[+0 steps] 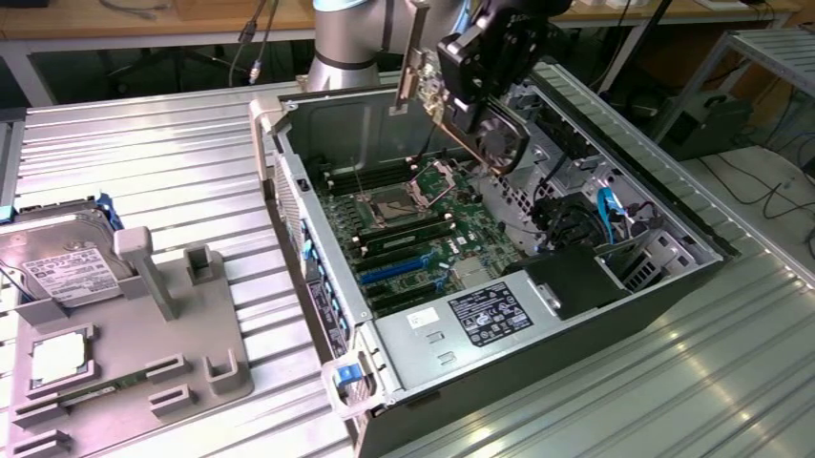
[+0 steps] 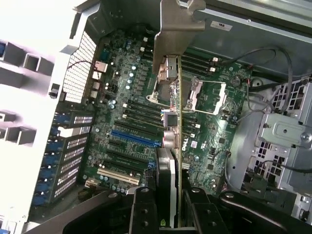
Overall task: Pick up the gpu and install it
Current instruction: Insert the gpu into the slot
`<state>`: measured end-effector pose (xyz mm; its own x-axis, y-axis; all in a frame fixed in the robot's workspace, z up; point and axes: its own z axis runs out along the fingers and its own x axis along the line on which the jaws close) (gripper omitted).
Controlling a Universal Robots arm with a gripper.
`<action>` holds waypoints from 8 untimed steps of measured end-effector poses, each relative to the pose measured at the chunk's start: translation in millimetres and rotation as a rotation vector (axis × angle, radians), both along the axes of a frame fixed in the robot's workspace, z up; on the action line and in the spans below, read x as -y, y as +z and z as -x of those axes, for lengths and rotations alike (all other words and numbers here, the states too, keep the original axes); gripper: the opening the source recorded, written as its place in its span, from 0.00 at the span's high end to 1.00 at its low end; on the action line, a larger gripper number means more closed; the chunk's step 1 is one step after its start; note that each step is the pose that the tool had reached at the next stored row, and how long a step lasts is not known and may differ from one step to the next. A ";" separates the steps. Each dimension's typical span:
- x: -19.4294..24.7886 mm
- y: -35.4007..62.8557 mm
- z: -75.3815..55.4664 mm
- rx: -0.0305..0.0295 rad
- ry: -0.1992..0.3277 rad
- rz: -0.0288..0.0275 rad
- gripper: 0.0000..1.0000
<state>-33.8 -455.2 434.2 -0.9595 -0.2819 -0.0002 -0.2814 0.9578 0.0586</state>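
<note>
The gpu (image 1: 491, 134) hangs tilted above the open computer case (image 1: 662, 172), with its silvery bracket (image 1: 410, 67) toward the exterior view's left and its dark cooler face toward the right. My gripper (image 1: 474, 100) is shut on it from above. In the wrist view the gpu (image 2: 178, 146) appears edge-on, its bracket (image 2: 170, 29) at the far end, and my gripper (image 2: 170, 197) clamps the near end between black fingers (image 2: 144, 209). The card is held clear above the motherboard (image 2: 122, 87), roughly over the CPU socket (image 2: 207, 95). The expansion slots (image 2: 134, 137) lie off to one side of it.
A grey fixture tray (image 1: 178, 334) at the exterior view's left carries a silver hard drive (image 1: 57, 258), a square chip (image 1: 57, 358) and a green memory stick (image 1: 95, 391). Cables (image 1: 605, 215) and a drive cage (image 2: 287, 136) crowd the case's right side. The arm's base (image 1: 350, 38) stands behind the case.
</note>
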 end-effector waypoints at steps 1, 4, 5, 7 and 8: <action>0.0 0.0 0.0 0.0000 0.007 0.0000 0.72; 0.0 0.0 0.0 0.0000 0.033 0.0000 0.72; 0.0 0.0 0.0 0.0000 0.042 0.0000 0.72; 0.0 0.0 0.0 0.0000 0.057 0.0000 0.72; 0.0 0.0 0.0 -0.0001 0.065 0.0001 0.72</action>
